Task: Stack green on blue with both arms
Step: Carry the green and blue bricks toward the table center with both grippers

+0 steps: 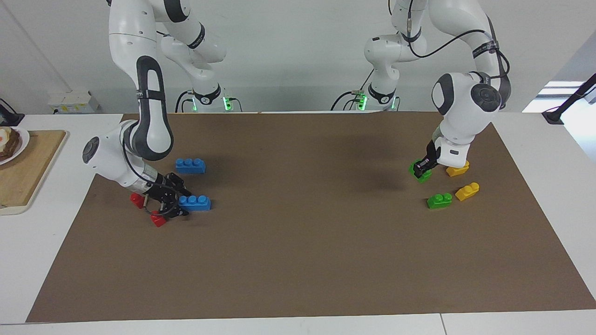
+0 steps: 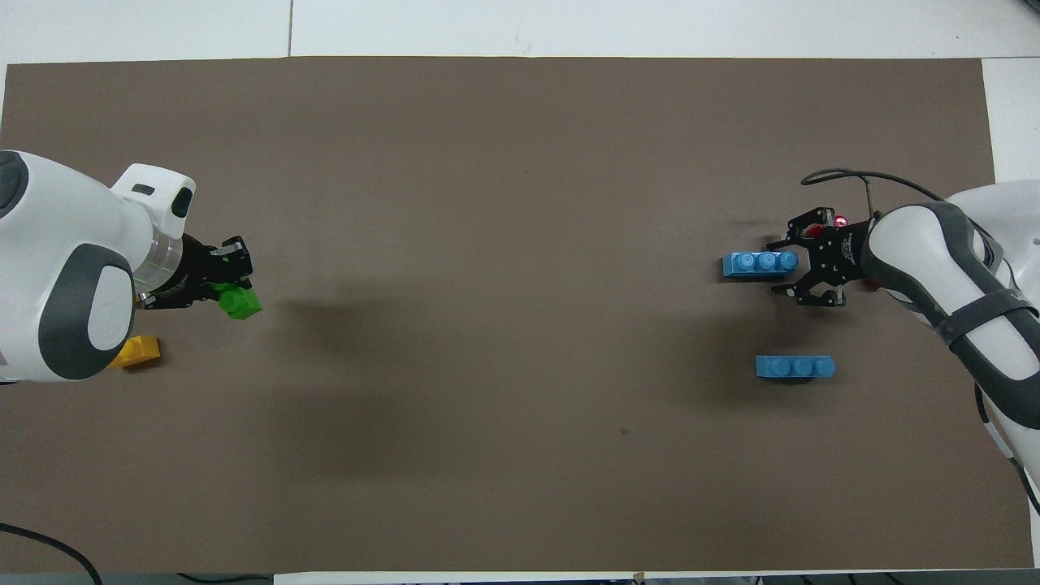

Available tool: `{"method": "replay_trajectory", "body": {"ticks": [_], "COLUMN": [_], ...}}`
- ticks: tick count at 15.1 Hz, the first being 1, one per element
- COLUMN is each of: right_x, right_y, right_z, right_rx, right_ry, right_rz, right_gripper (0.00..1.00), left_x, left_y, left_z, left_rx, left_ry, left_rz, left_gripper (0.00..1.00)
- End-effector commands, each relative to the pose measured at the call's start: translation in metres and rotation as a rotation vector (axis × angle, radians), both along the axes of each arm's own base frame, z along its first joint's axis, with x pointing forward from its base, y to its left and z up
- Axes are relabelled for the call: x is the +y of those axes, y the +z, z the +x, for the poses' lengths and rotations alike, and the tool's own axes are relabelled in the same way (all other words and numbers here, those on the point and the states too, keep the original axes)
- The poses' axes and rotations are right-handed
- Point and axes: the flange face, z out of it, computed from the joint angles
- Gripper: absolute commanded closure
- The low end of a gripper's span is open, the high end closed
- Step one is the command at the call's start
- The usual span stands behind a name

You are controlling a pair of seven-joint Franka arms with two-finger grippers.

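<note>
While the left gripper (image 1: 423, 166) pinches a tipped green brick (image 1: 420, 171), the right gripper (image 1: 179, 204) gapes around a blue brick (image 1: 195, 202) lying lengthwise between the arms' ends.

A big mat (image 1: 298, 242) covers the table (image 1: 42, 260). At the right arm's end lie two long bricks. One long brick (image 1: 190, 165) lies nearer to the robots. The other long brick (image 1: 195, 203) lies farther out, with the right gripper (image 1: 179, 203) at its end. Two tiny bricks, one (image 1: 137, 200) and another (image 1: 159, 219), sit just beside that gripper. At the left arm's end, the left gripper (image 1: 423, 166) sits on a short brick (image 1: 420, 172). A second short brick (image 1: 439, 200) lies farther out. Two more short bricks, one (image 1: 457, 169) and another (image 1: 467, 191), lie beside them. A board (image 1: 28, 172) rests off the mat, past the right arm's end.
</note>
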Motion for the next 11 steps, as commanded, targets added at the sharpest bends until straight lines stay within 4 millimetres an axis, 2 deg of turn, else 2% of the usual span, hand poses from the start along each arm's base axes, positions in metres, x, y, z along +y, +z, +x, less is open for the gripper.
{"method": "replay_trajectory", "body": {"ticks": [1, 3, 6, 7, 11], "right_x": [-0.001, 0.001, 0.004, 0.011, 0.088], "right_y": [0.003, 0.004, 0.023, 0.033, 0.077], "right_z": [-0.001, 0.001, 0.014, 0.02, 0.044], "right_rx": [-0.035, -0.039, -0.059, -0.057, -0.049], "right_ry": [0.006, 0.009, 0.009, 0.007, 0.001], "right_rz": [0.027, 0.026, 0.036, 0.043, 0.063], "right_gripper": [1.0, 1.0, 1.0, 1.0, 1.0], "left_x": [-0.002, -0.004, -0.02, -0.02, -0.026], "left_y": [0.0, 0.0, 0.005, 0.006, 0.003], "left_z": [0.008, 0.009, 0.01, 0.011, 0.01], "left_rx": [0.012, 0.008, -0.002, -0.001, -0.002], "left_ry": [0.047, 0.066, 0.19, 0.23, 0.268], "left_rz": [0.003, 0.004, 0.01, 0.013, 0.013], "left_gripper": [1.0, 1.0, 1.0, 1.0, 1.0]}}
